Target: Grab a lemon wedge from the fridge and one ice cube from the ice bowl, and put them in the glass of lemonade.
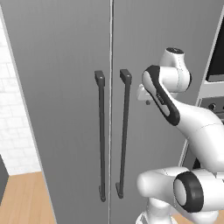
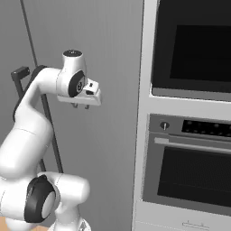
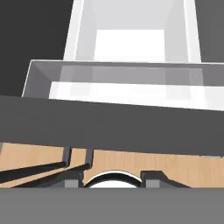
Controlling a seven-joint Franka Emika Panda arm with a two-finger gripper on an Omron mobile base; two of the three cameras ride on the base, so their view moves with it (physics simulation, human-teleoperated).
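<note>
Pincer (image 2: 80,106) (jaws part-open, empty) hangs at three o'clock of the fridge (image 1: 65,109) right handle (image 1: 124,131); a sideways approach may glance off the bar

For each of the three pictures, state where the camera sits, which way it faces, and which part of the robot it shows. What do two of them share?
Left base view: behind the arm, left; faces the closed fridge doors and handles; arm at right.
Right base view: behind, right; faces fridge and black wall oven; arm at left, claw pointing down.
Hand view: on the hand; looks along the fingertips.
Both base views share fridge and arm.
</note>
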